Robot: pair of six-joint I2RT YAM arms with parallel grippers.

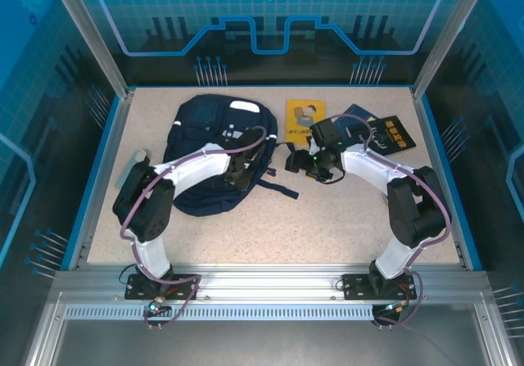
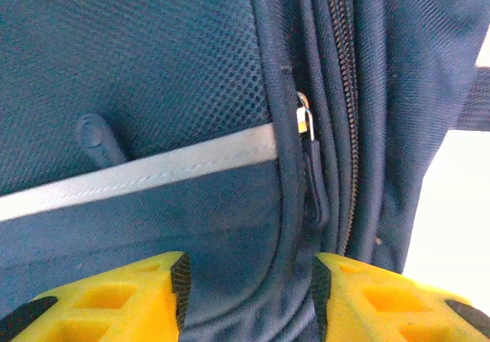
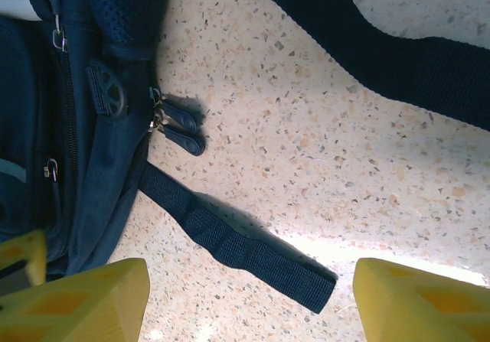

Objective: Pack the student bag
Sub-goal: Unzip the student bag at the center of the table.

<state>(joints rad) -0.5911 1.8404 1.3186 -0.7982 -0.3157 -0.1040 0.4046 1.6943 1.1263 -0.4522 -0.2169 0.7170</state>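
Observation:
The student bag (image 1: pixel 214 149) lies flat on the left half of the table, a navy backpack with a white patch at its top end. My left gripper (image 1: pixel 246 169) is pressed down on its right side. In the left wrist view that gripper (image 2: pixel 249 285) has its yellow fingers closing on a fold of the bag's fabric (image 2: pixel 153 51), just below the white stripe (image 2: pixel 138 175) and a zipper pull (image 2: pixel 305 120). My right gripper (image 1: pixel 296 163) hovers just right of the bag, open (image 3: pixel 251 285) over a short webbing strap (image 3: pixel 237 246) on the bare table.
A yellow booklet (image 1: pixel 304 120) lies behind the right gripper, and a dark blue booklet (image 1: pixel 391 133) lies at the back right. Two zipper pulls (image 3: pixel 180 124) hang off the bag's edge (image 3: pixel 76 166). A wide shoulder strap (image 3: pixel 398 51) crosses the table.

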